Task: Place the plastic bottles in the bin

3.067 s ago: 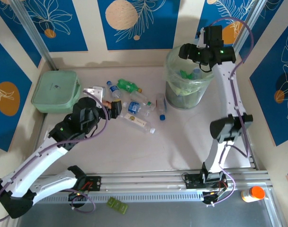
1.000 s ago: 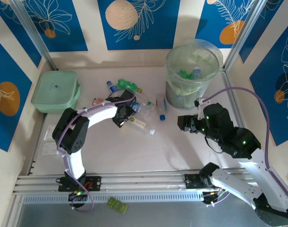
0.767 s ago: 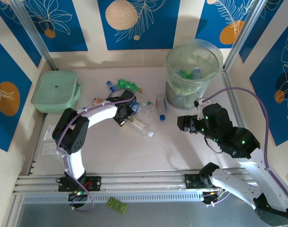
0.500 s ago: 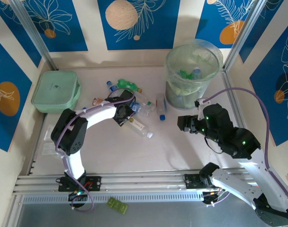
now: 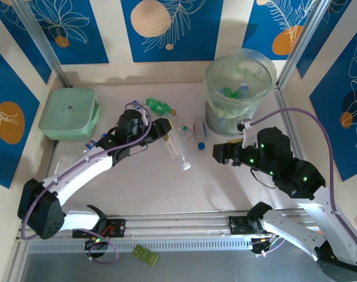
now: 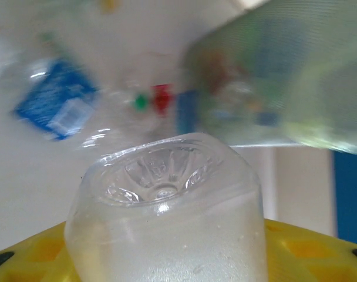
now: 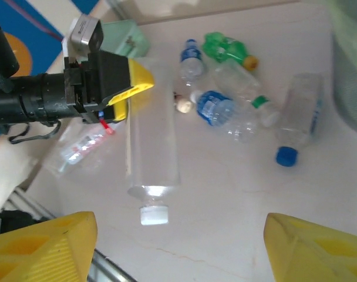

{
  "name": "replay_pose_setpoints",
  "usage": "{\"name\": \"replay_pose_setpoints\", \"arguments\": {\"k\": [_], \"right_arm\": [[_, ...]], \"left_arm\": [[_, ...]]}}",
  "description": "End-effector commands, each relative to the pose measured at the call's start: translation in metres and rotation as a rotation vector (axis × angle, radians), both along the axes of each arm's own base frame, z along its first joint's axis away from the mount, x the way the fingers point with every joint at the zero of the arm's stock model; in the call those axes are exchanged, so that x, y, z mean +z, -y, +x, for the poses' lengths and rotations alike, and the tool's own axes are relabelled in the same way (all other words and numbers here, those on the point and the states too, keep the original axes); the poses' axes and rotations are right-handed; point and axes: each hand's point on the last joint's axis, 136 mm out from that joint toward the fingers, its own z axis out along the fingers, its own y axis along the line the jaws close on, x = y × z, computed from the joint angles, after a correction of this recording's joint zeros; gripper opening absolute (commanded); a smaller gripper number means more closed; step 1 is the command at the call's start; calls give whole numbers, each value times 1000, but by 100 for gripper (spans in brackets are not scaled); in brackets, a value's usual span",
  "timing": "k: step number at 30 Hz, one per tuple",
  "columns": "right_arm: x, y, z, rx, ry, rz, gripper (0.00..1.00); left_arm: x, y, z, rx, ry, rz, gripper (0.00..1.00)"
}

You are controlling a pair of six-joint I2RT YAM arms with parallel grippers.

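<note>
My left gripper (image 5: 161, 130) is shut on the base end of a clear bottle (image 5: 175, 150) whose white cap (image 7: 154, 214) points down and to the right. In the left wrist view that bottle's base (image 6: 167, 217) sits between the yellow fingers (image 6: 26, 258). My right gripper (image 5: 216, 154) hangs open to its right, its yellow fingertips (image 7: 43, 247) wide apart with nothing between them. More plastic bottles lie beyond: a green one (image 5: 160, 107), a blue-labelled one (image 7: 216, 108) and a blue-capped one (image 7: 299, 129). The bin (image 5: 216, 117) stands at the back right with bottles inside.
A flat pale-green lidded box (image 5: 67, 111) sits at the back left. Flat clear wrappers (image 7: 87, 147) lie under the left arm. An orange-capped bottle (image 5: 313, 241) rests off the table at the front right, beyond the aluminium rail (image 5: 178, 223).
The left arm has swung out and its gripper has moved right, carrying the clear white-capped bottle away from the pile. The right gripper has moved far toward the front.
</note>
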Motion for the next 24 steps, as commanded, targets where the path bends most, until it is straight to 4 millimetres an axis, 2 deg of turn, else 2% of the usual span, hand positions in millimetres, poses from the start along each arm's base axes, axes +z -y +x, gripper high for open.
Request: {"name": "replay_pose_setpoints", "arguments": {"k": [1, 3, 5, 8, 11, 16, 19, 24], "right_arm": [[24, -31, -6, 133, 15, 146, 75], [33, -42, -7, 180, 8, 202, 77], [40, -48, -5, 198, -3, 249, 85], [50, -54, -1, 225, -21, 331, 91], [55, -57, 4, 262, -63, 409, 94], [56, -63, 8, 319, -99, 465, 93], [61, -77, 3, 429, -134, 517, 94], [57, -95, 3, 479, -167, 523, 91]], "left_arm": [[85, 28, -30, -256, 329, -256, 39], [107, 29, -40, -305, 396, -353, 40], [126, 29, -51, -355, 449, -442, 40], [149, 30, -68, -452, 504, -565, 39], [164, 26, -80, -512, 539, -680, 36], [171, 28, -85, -568, 527, -733, 34], [177, 26, -90, -575, 556, -732, 34], [182, 25, -93, -586, 570, -734, 34]]}}
